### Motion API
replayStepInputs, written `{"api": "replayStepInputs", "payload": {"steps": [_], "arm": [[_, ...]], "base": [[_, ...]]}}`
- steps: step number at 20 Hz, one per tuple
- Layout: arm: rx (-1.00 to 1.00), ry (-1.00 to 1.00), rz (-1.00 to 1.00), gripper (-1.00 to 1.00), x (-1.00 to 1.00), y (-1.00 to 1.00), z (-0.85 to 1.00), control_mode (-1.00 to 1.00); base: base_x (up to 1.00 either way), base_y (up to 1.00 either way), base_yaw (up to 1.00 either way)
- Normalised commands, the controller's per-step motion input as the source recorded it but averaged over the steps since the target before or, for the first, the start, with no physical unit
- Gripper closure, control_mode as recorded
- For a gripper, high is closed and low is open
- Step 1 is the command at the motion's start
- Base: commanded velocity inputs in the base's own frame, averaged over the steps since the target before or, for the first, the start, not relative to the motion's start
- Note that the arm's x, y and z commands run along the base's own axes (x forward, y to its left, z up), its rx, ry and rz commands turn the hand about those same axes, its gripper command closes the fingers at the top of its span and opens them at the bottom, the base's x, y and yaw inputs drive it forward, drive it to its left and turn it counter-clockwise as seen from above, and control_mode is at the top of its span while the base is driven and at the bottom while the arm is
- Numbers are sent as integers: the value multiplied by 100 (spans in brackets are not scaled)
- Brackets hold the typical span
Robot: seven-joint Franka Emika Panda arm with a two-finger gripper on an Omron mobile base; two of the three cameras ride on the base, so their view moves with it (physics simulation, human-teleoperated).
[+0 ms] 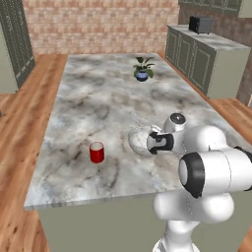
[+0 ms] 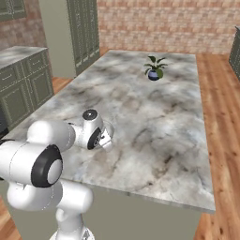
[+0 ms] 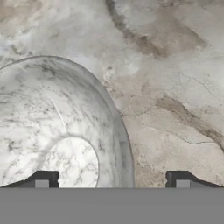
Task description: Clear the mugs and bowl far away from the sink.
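The whitish-grey speckled bowl (image 1: 137, 140) sits on the marble island (image 1: 93, 98) near its front right, partly covered by my hand. In the hand view the bowl (image 3: 57, 127) takes up the left half, and its right rim runs down between my two fingertips. My gripper (image 3: 111, 180) is open and straddles that rim from just above; it also shows over the bowl's right side (image 1: 149, 144). The red mug (image 1: 97, 152) stands upright to the left of the bowl, a short gap away. The yellow mug and the sink are out of view.
A potted plant in a small blue pot (image 1: 142, 74) (image 2: 153, 72) stands at the far end of the island. The island's front edge lies close below the bowl. Green cabinets with a dark appliance (image 1: 201, 23) line the right wall.
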Motion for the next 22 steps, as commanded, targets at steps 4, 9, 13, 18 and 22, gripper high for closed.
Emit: {"api": "replayStepInputs", "payload": {"steps": [4,9,13,18,22], "arm": [[8,-2,0,-100,-32,-7,93,-100],[6,4,15,-100,-38,-23,100,-100],[0,0,31,-100,-87,-6,100,-100],[-9,-12,36,-100,-89,0,98,-100],[-17,-21,23,-100,-100,0,82,-100]], "base": [[0,0,0],[0,0,0],[0,0,0],[0,0,0],[0,0,0]]}}
